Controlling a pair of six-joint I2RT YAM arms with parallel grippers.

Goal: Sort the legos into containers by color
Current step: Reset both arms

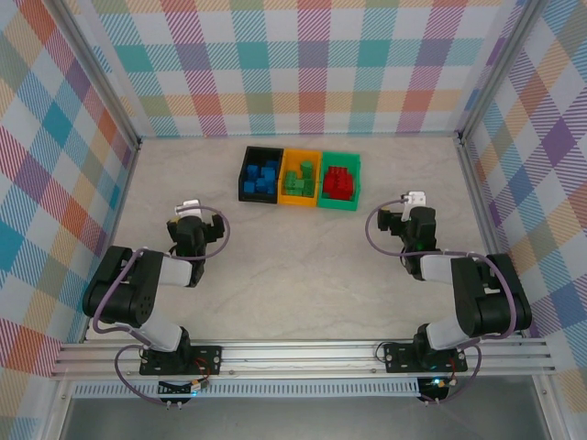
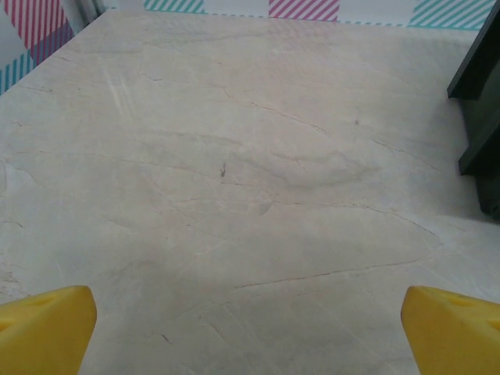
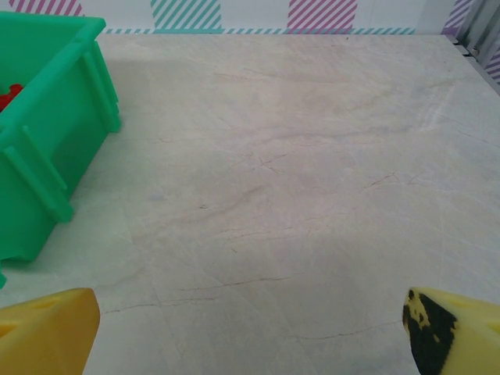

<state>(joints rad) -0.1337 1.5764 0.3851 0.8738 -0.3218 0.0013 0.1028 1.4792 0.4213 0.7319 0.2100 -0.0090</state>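
Observation:
Three bins stand side by side at the table's back middle. The black bin (image 1: 246, 174) holds blue legos (image 1: 263, 176), the orange-yellow bin (image 1: 286, 174) holds green legos (image 1: 299, 180), and the green bin (image 1: 356, 179) holds red legos (image 1: 337, 182). My left gripper (image 1: 188, 207) rests low at the left, open, its yellow fingertips (image 2: 47, 328) wide apart over bare table. My right gripper (image 1: 415, 199) sits at the right, open too, with nothing between its fingertips (image 3: 453, 328). The green bin (image 3: 47, 148) lies to its left, and a black bin edge (image 2: 480, 101) shows at the left wrist's right.
Checkered walls with metal posts (image 1: 105, 101) enclose the marble table (image 1: 293, 266) on three sides. Both arms are folded back near their bases along the front rail (image 1: 293, 353). Bare tabletop spreads between the grippers and the bins.

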